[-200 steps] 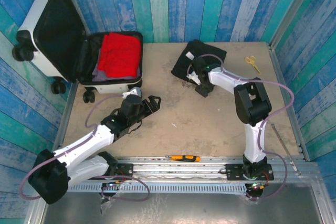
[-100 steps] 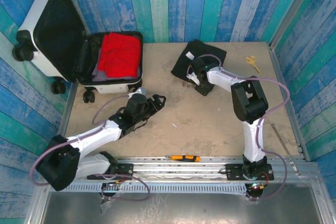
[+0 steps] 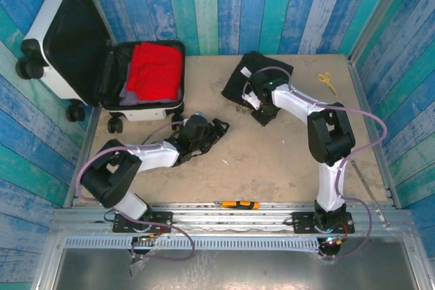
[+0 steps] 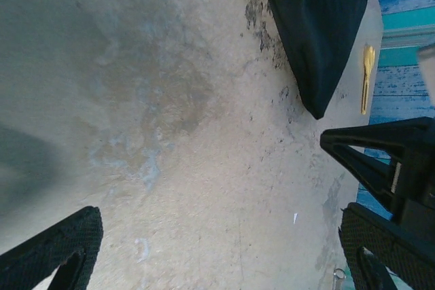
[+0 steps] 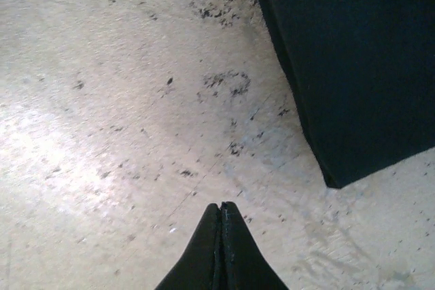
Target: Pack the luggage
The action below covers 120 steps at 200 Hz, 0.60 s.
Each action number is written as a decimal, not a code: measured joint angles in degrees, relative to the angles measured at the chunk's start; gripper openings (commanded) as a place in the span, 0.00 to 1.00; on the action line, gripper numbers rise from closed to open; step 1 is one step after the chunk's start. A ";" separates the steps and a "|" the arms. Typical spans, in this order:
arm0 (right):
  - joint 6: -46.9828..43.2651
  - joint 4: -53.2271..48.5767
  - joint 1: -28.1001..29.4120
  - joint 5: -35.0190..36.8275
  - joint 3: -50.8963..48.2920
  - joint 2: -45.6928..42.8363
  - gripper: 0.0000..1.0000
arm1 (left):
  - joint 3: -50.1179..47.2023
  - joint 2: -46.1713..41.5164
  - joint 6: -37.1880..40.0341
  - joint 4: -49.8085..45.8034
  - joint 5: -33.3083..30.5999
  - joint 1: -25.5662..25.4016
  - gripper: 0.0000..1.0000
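Your luggage [image 3: 51,39] sits at the table's [image 3: 285,161] far left corner, lying open: white hard shell, black wheels, black lining, with the lid tilted up against the blue plank wall [image 3: 224,5]. In the lower half you've got a red cloth [image 3: 156,69] on top of something grey [image 3: 129,93]. Your left gripper [image 3: 219,129] is low over bare tabletop just in front of the case, jaws spread wide with nothing between them. Further right, a black cloth [image 3: 262,73] lies flat. Your right gripper [image 5: 221,212] is just beside its near edge, fingertips pressed together on nothing. Yellow scissors [image 3: 327,81] lie far right.
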 measured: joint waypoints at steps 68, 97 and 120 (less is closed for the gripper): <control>2.45 0.02 -0.98 5.22 -2.21 -1.64 0.65 | 0.94 1.88 -1.01 2.67 -0.52 -1.14 0.93; 3.54 1.70 -3.15 8.81 -0.42 0.44 0.59 | 0.55 1.81 -0.20 2.62 -1.01 -1.18 0.94; 3.65 3.15 -4.48 10.36 1.77 4.00 0.53 | -0.81 1.70 0.24 2.40 -1.46 -1.29 0.93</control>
